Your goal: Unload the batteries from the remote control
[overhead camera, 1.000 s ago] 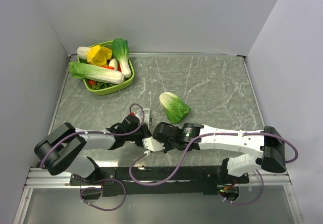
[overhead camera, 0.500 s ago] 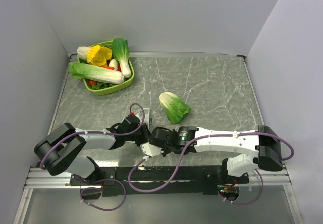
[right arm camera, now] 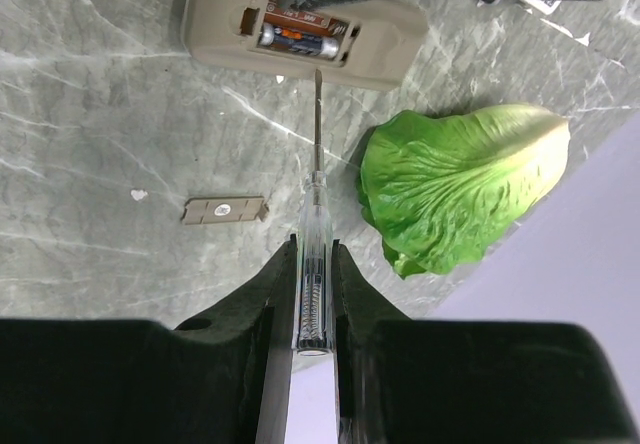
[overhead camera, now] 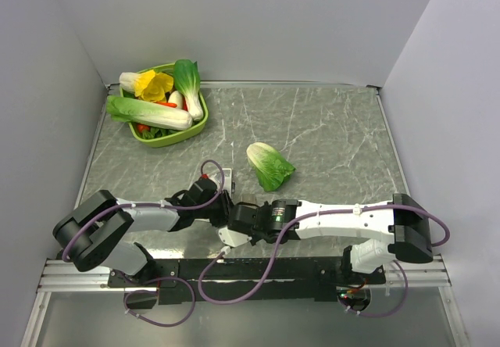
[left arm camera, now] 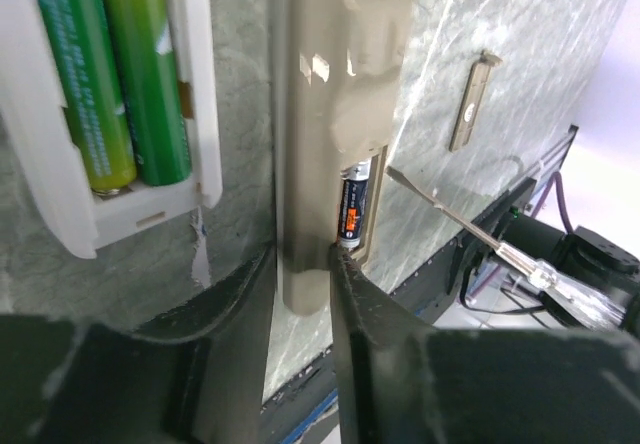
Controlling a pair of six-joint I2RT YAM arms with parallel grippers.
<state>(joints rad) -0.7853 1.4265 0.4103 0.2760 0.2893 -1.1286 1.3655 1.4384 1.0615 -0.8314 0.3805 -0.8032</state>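
Two batteries (right arm camera: 300, 36) sit in the open compartment of the beige remote control (left arm camera: 330, 114), which lies on the tabletop (right arm camera: 100, 114) close to the near edge, at centre. Left claw (left arm camera: 303, 264): narrow, fingers against both sides of the remote control's end. Right claw (right arm camera: 313, 252): clamped on a screwdriver (right arm camera: 312, 214), tip just short of the batteries. Compartment cover (right arm camera: 225, 209) lies apart. Cabbage leaf (right arm camera: 460, 179) lies farther off, to the right.

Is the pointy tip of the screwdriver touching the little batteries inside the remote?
Apart. The right wrist view shows the clear-handled screwdriver ending at the edge of the beige remote control, short of the dark batteries.
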